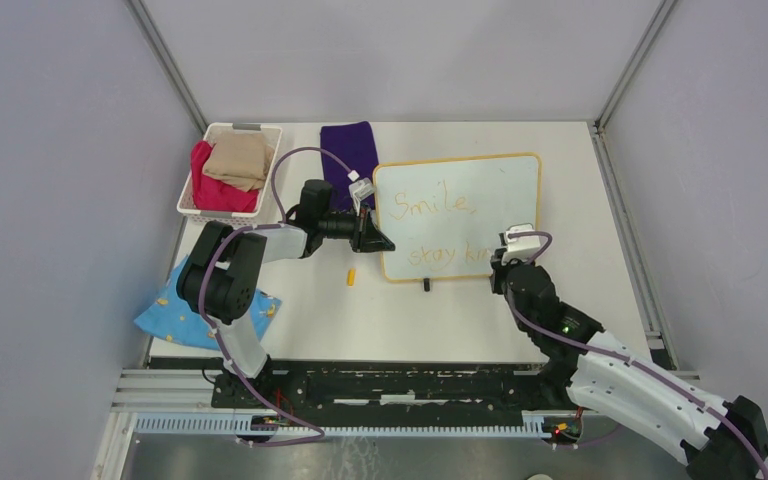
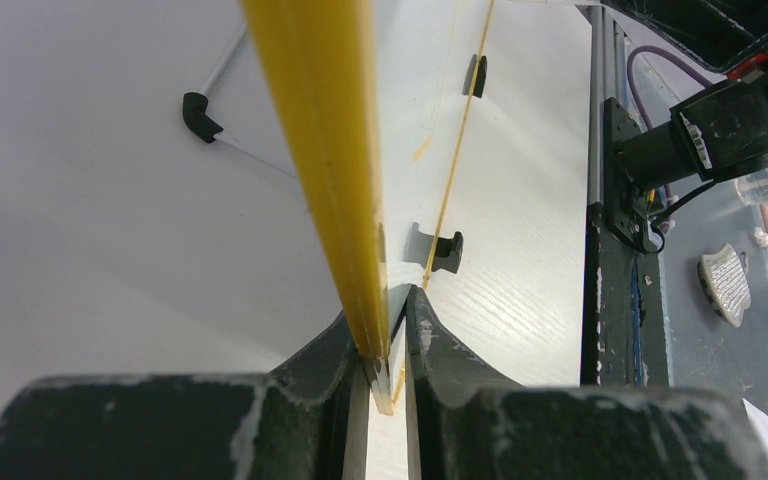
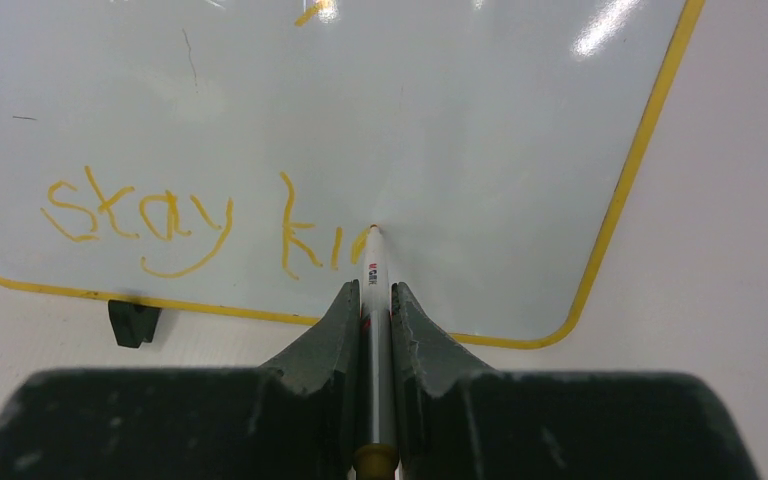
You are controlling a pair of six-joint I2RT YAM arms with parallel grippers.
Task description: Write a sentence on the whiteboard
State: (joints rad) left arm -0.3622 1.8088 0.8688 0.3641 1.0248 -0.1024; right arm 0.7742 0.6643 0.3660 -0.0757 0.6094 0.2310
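The whiteboard (image 1: 490, 190) lay centre-right on the bench (image 1: 310, 320). The left jaws clenched its yellow left edge, presumably steadying it against writing pressure; the right jaws gripped the marker (image 3: 372, 270), tip touching the unfinished end of the sentence (image 3: 160, 220), after "stay ki".

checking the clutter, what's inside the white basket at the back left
In the white basket, a tan folded cloth lies on top of a red cloth. The basket's floor and anything beneath the cloths are covered.
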